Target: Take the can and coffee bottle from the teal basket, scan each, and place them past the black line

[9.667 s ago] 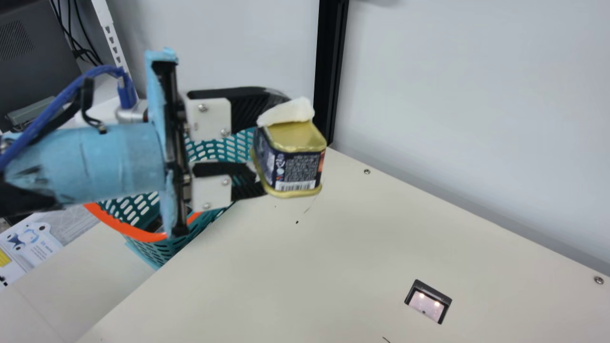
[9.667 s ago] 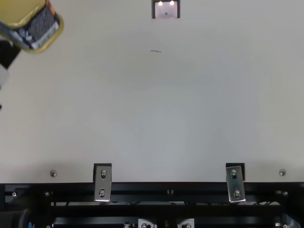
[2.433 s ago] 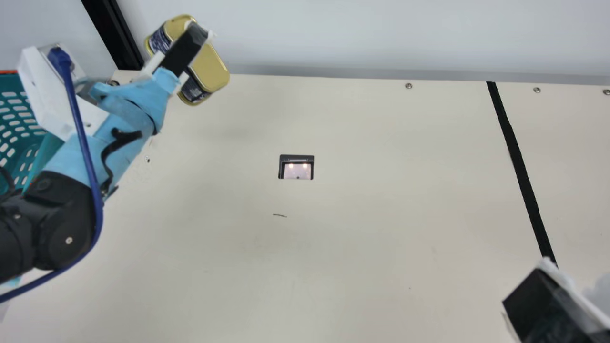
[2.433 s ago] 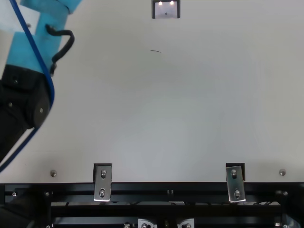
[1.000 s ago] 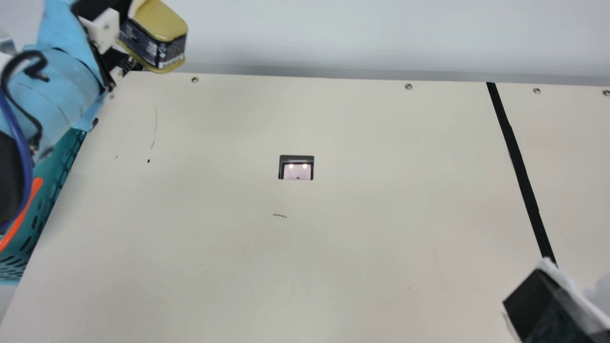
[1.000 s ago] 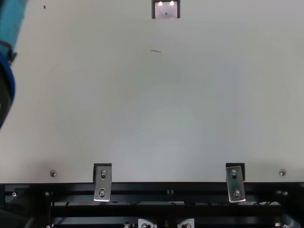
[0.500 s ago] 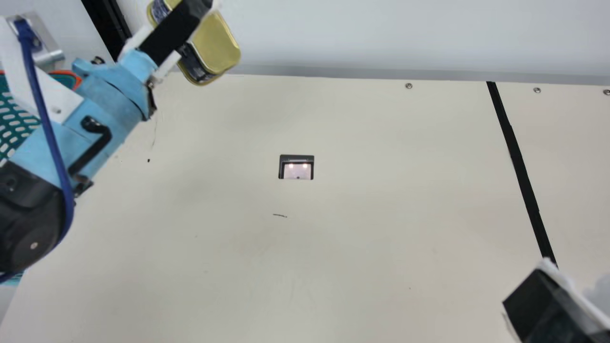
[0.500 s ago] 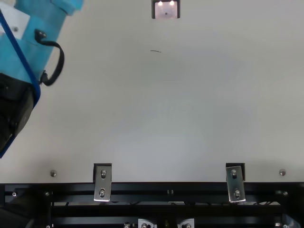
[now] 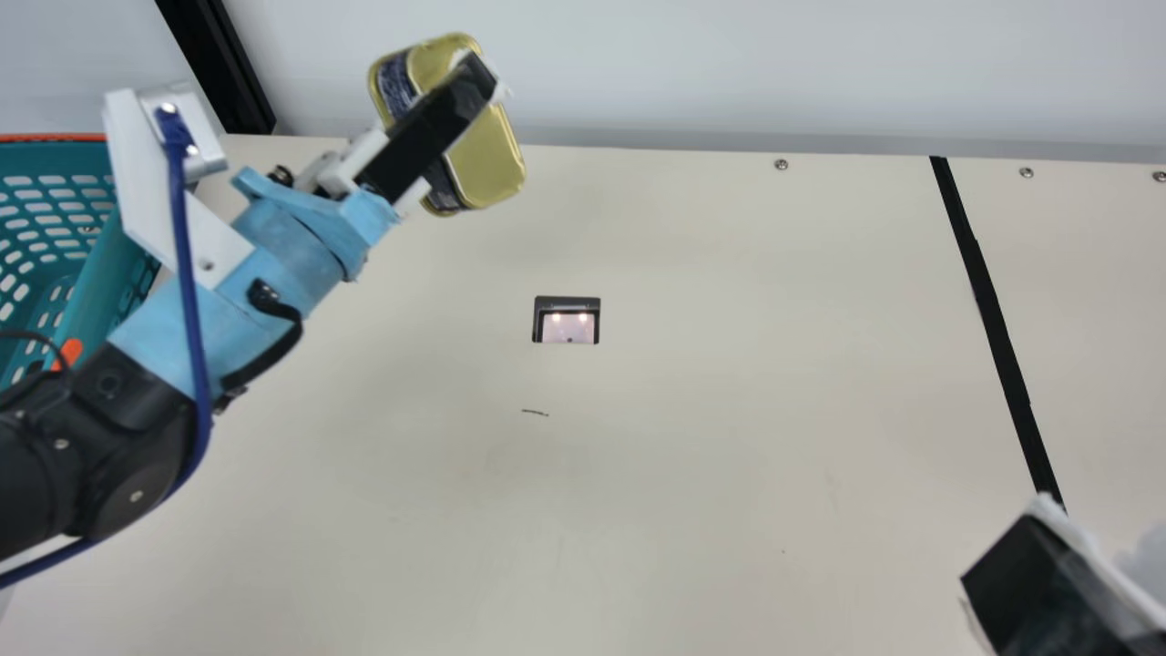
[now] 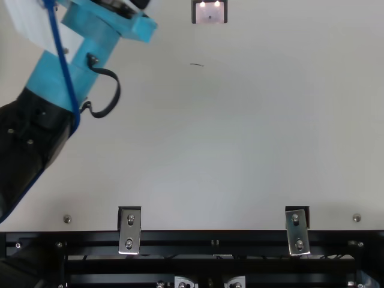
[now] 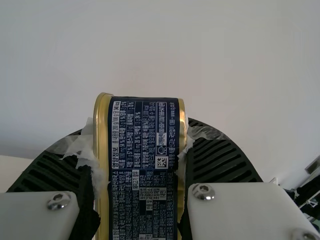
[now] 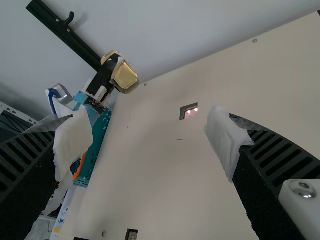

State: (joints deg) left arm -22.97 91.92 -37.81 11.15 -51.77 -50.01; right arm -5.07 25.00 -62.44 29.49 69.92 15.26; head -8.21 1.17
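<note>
Up over the table's back left, my left gripper point(image 9: 448, 114) is shut on the gold-and-navy can point(image 9: 493, 162), which is tilted. In the left wrist view, the can's printed navy side point(image 11: 144, 165) sits between the two ribbed fingers of my left gripper point(image 11: 140, 142). My right gripper point(image 9: 1048, 574) is at the main view's lower right corner; the right wrist view has my right gripper point(image 12: 150, 142) open, nothing between its fingers. The teal basket point(image 9: 55, 162) stands at the left, partly hidden by the left arm. The black line point(image 9: 991, 314) crosses the table's right part.
A scanner window point(image 9: 567, 326) with two lights is set into the table, right of and nearer than the can. A wall runs behind the table, with a black post point(image 9: 219, 68) at the back left. Metal brackets point(image 10: 129, 231) line the front edge in the top view.
Over the last second my left arm has come rightward with the can still gripped, and the can has turned. The neck camera has turned right since the earliest picture. My right gripper has stayed still lately.
</note>
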